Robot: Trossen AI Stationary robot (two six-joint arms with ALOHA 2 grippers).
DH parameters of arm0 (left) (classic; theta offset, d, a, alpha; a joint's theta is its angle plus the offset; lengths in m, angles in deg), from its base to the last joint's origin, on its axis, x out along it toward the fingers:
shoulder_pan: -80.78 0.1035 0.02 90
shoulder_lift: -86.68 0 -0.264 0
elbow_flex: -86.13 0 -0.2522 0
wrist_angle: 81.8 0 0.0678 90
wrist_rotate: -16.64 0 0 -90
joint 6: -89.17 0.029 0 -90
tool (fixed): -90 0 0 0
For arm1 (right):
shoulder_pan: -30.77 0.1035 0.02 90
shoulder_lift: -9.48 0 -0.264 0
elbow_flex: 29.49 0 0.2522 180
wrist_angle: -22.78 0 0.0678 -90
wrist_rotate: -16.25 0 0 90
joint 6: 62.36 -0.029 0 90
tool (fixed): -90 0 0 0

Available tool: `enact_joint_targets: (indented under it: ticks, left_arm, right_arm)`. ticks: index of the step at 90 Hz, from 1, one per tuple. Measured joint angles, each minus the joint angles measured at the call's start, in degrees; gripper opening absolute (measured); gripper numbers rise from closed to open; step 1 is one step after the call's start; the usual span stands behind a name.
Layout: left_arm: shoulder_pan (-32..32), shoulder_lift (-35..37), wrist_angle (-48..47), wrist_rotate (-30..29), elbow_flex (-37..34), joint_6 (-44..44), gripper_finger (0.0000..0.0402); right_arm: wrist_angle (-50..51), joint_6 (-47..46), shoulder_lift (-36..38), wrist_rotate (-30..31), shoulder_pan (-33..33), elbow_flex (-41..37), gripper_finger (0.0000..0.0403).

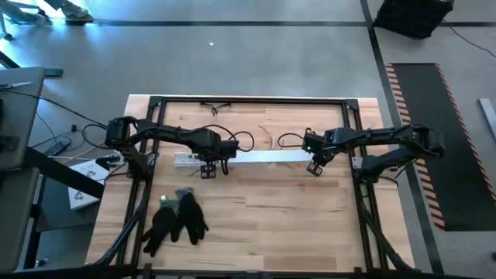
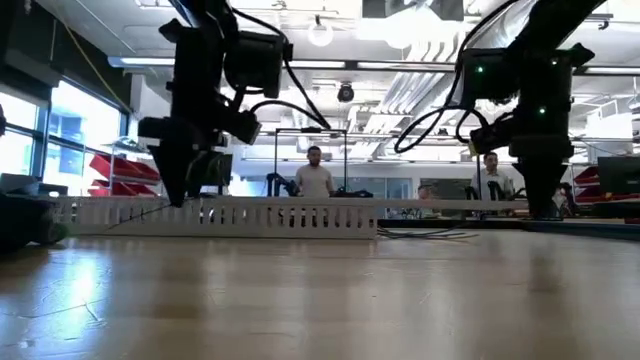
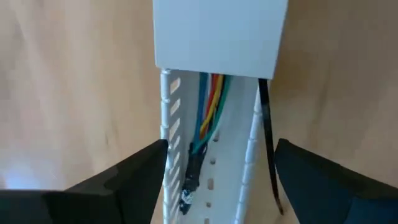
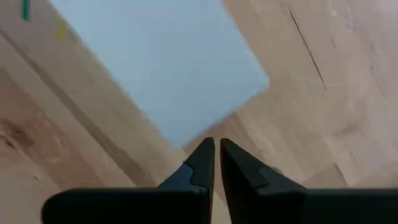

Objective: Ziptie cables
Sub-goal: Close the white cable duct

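The left pincer (image 3: 221,168) hangs over one end of the long white channel (image 1: 248,158), w/ its fingers (image 3: 134,171) spread wide on both sides of it. It holds nothing. The cables (image 3: 210,102) lie inside the channel – green, yellow, red and blue ones run side by side, then go under the flat white lid (image 3: 219,31). A thin black strip (image 3: 266,134) lies along one channel wall; prob the ziptie, but I can't be sure.

The right pincer (image 4: 216,163) is near the other end of the channel, low over the worktop (image 1: 271,217). Its fingers are pressed together w/ nothing between them.

To do this step well, the left pincer should come down slow and straight – fingers outside the walls, not bumping them. It should pinch only the wires or the black strip, not the channel. The right pincer could hold the channel still so it doesn't slide. Black gloves (image 1: 177,219) lie well apart, so no worry there.
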Motion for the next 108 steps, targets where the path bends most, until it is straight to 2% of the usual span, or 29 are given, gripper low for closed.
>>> enact_joint_targets:
  ticks: [19, 32, 41, 59, 71, 97, 108]
  left_arm:
    - [0.0, -0.1, 1.7, -3.5, 0.1, 1.1, 0.0278]
    - [0.0, -0.1, 1.1, -3.4, 1.1, 0.4, 0.0278]
    - [0.2, -0.1, 2.0, -3.9, 0.4, 2.9, 0.0278]
    - [1.7, -0.1, 8.0, -2.7, -3.9, 5.5, 0.0278]
    - [2.0, -0.1, 8.5, -1.0, -4.5, 4.6, 0.0276]
    - [1.8, -0.1, 9.5, 2.0, -4.5, 4.1, 0.0218]
    - [1.8, 0.0, 9.6, 2.1, -4.5, 4.4, 0.0191]
  right_arm:
    - [-0.1, -0.3, 0.0, 0.0, 0.0, -0.1, 0.0011]
    - [-0.1, -0.3, 0.0, -0.6, 0.0, -0.1, 0.0011]
    - [-0.2, -0.2, 0.0, -1.7, 0.0, -0.1, 0.0011]
    - [-0.2, -0.2, 0.0, -2.4, 0.0, -0.1, 0.0011]
    - [-0.2, 0.0, 0.0, -2.4, 0.0, -0.1, 0.0011]
    - [-0.4, 0.0, 0.0, 0.4, -1.0, -0.1, 0.0011]
    - [-4.5, 1.2, 0.0, -0.3, -1.4, -0.1, 0.0011]
